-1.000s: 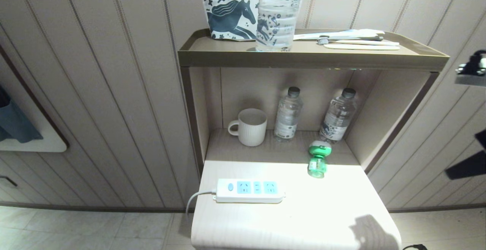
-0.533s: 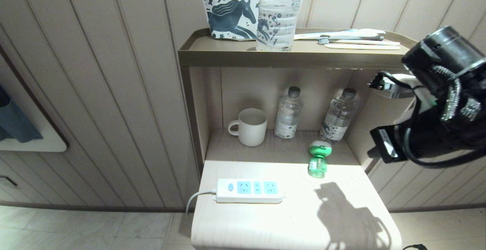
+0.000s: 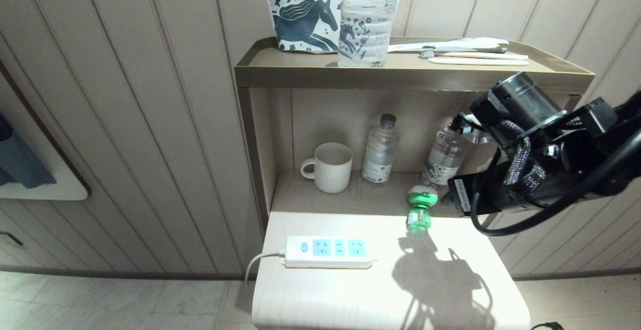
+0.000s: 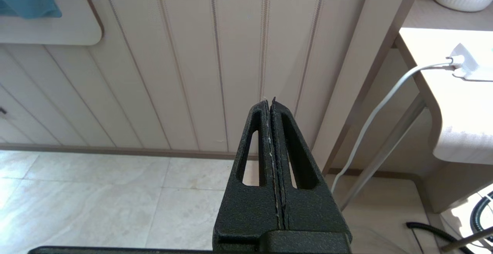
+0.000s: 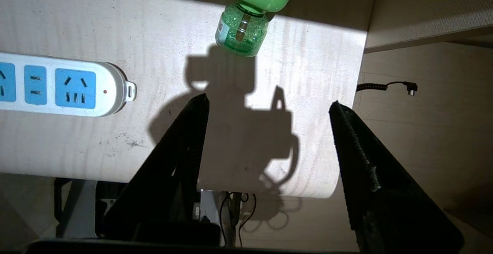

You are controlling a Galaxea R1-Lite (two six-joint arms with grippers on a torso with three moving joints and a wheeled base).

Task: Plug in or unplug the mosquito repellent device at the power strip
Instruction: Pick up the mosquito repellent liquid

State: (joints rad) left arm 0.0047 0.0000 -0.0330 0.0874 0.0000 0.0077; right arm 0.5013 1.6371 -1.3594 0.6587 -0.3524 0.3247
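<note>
- Head view: the right gripper [image 3: 463,195] hangs beside the mosquito repellent device [image 3: 419,210], which stands upright at the back edge of the pale surface [image 3: 350,290], its white-and-green head on top. From here the arm's body hides the fingers. The power strip [image 3: 329,252] lies well off to the far side of the device, cord trailing over the edge, all three blue sockets bare, so the job reads as plugging in and the device must be picked up first. A mug [image 3: 329,167] and two water bottles [image 3: 380,149] stand in the recess behind, out of the way.

- Left wrist view: the left gripper [image 4: 272,103] hangs low beside the furniture, aimed at the wall panelling, its fingers [image 4: 258,142] pressed flat together with nothing between them. It looks parked. Only the strip's cord end [image 4: 468,67] shows, far off to one side.

- Right wrist view: the right gripper's fingers [image 5: 185,150] are spread wide and empty. The device [image 5: 244,30] stands just beyond the tips, nearer one finger than centred in the gap, bottle end down. The spread seems meant to straddle the bottle. The strip's end socket [image 5: 75,88] sits outside that finger, apart from the device.
</note>
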